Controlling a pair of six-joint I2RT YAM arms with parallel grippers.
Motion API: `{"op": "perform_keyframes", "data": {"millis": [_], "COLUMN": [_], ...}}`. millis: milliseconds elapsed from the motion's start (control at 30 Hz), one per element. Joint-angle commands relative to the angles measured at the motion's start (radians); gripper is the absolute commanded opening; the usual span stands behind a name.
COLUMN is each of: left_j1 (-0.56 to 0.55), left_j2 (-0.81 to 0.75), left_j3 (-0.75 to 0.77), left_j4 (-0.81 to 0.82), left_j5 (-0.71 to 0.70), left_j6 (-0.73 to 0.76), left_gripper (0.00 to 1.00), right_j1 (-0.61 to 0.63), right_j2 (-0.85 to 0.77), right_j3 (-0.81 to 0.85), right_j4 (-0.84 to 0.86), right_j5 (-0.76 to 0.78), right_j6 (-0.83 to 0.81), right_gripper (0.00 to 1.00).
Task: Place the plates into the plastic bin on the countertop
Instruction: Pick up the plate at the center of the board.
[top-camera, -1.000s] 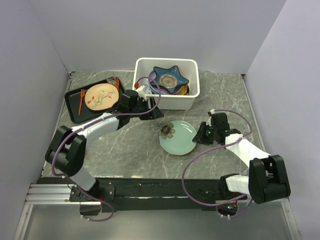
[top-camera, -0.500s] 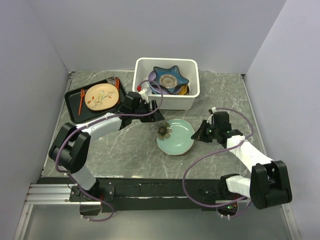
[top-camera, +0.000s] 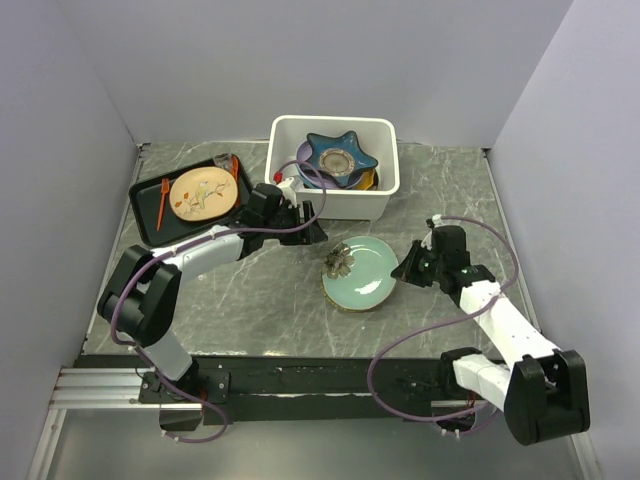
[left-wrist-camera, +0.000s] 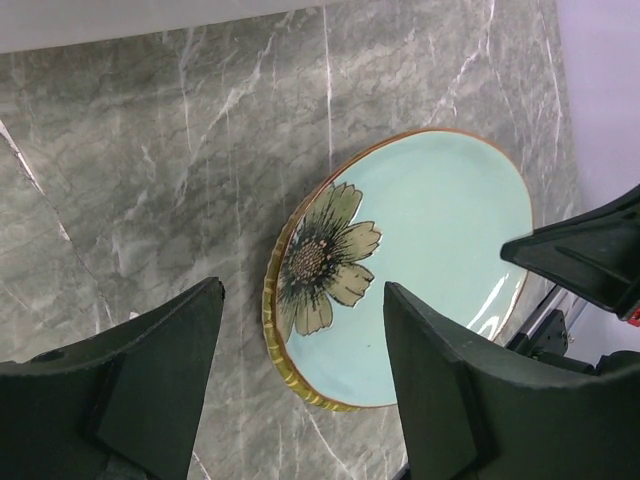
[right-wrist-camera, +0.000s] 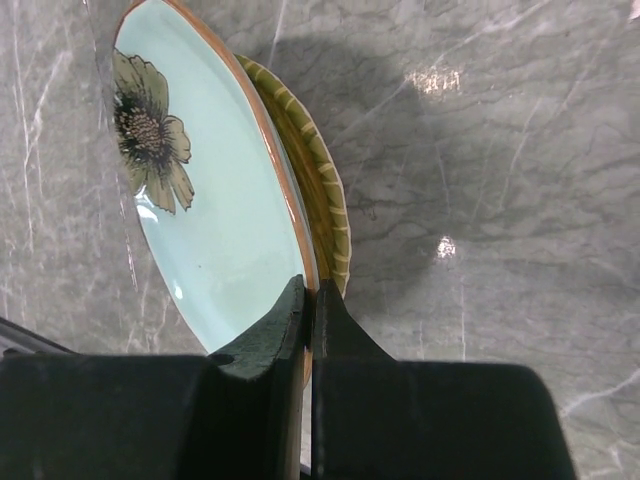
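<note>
Right gripper jaws now tight on rim of pale green plate; that edge newly off the countertop

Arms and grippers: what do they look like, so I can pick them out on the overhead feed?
Left arm and right arm match: white link shells, bulky black joints, a purple cable looping along each. The left gripper and right gripper have black wedge-shaped fingers.

Pale green flower plate tilted over grey marble countertop, ribbed-edged second plate showing beneath; left gripper spread wide above it; right gripper at its right rim.
</note>
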Motion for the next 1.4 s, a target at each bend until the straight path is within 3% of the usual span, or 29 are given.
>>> {"op": "perform_keyframes", "data": {"millis": [0,233,433,833,1233,1367], "left_j1": [-0.002,0.003,0.038,0.046,0.01,-0.003], "left_j2": [-0.045,-0.082,-0.105,-0.04,0.072,0.102], "left_j3": [0.023,-0.007,-0.067,-0.181,-0.129,-0.124], "left_j4": [0.005,0.025,0.123,0.425,0.442,0.486], "left_j5": [-0.006,0.025,0.156,0.405,0.433,0.451], "left_j6": [0.03,0.027,0.01,-0.016,-0.03,-0.051], "left_gripper": [0.7,0.71,0.72,0.7,0.67,0.61], "right_j1": [0.0,-0.008,-0.02,-0.045,-0.055,-0.057], "right_j2": [-0.056,-0.122,-0.167,-0.214,-0.245,-0.248], "right_j3": [0.033,0.065,0.096,0.131,0.16,0.162], "right_j4": [0.001,-0.002,0.003,0.035,0.062,0.075], "right_j5": [0.042,-0.001,-0.05,-0.153,-0.225,-0.243], "right_j6": [-0.019,-0.001,0.021,0.062,0.096,0.107], "right_gripper": [0.0,0.0,0.0,0.0,0.0,0.0]}}
